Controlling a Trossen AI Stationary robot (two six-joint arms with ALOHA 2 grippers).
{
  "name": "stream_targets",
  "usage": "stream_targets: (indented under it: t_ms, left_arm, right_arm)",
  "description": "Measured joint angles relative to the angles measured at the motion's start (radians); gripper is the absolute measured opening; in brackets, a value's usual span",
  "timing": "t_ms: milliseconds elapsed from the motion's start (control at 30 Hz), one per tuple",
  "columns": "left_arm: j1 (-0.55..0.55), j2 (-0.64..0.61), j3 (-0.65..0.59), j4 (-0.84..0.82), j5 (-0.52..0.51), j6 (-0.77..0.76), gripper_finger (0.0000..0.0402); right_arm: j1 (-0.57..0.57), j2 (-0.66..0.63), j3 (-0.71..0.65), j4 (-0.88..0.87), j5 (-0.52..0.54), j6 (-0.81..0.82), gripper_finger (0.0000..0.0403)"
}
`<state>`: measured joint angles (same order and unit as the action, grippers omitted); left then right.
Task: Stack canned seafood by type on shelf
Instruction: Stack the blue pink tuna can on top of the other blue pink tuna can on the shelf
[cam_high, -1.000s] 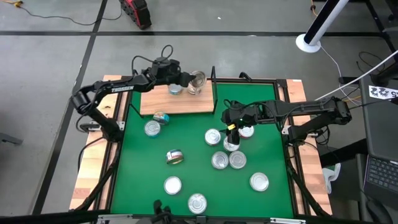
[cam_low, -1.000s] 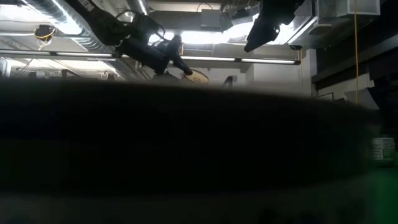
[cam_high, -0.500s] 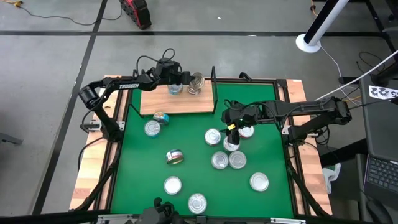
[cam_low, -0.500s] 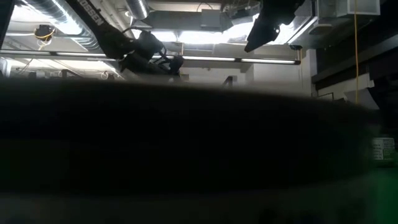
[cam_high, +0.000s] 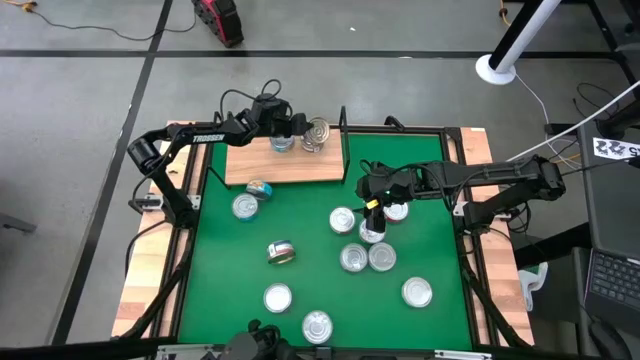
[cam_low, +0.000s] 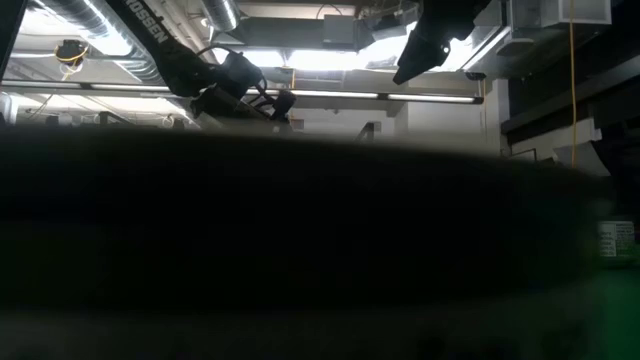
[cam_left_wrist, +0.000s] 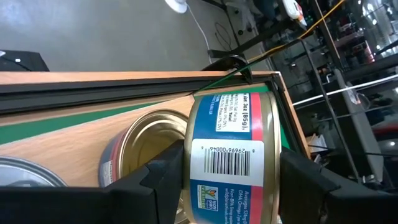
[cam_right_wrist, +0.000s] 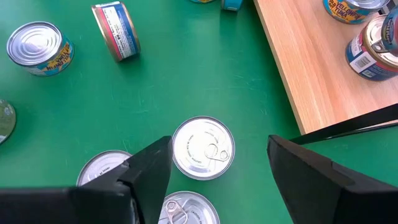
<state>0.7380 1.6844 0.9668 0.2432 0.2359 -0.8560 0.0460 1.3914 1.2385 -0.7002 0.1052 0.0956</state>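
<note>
The left gripper (cam_high: 303, 127) is clamped on a tin with a red and blue label (cam_left_wrist: 227, 155), fingers (cam_left_wrist: 168, 180) pressed to either side, holding it over the far right end of the wooden shelf (cam_high: 290, 167). A second tin (cam_left_wrist: 140, 146) sits right under or behind it on the board, and a teal-labelled tin (cam_high: 282, 143) stands just beside. Compared with a second ago, the held tin has been swung from tilted, lid showing outward, to a more level pose closer over the shelf; in the last half second hardly anything changed. The right gripper (cam_high: 372, 207) hangs spread wide and empty above the cluster of silver-lidded tins (cam_high: 343, 220) on the green mat (cam_high: 430, 240), unmoved.
</note>
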Motion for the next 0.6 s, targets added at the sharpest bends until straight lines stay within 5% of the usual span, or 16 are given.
stream_targets:
  t_ms: [600]
  left_arm:
    - [0.000, -0.001, 0.003, -0.060, -0.003, 0.002, 0.0196]
  right_arm:
    - [0.000, 0.000, 0.000, -0.001, 0.000, 0.000, 0.0262]
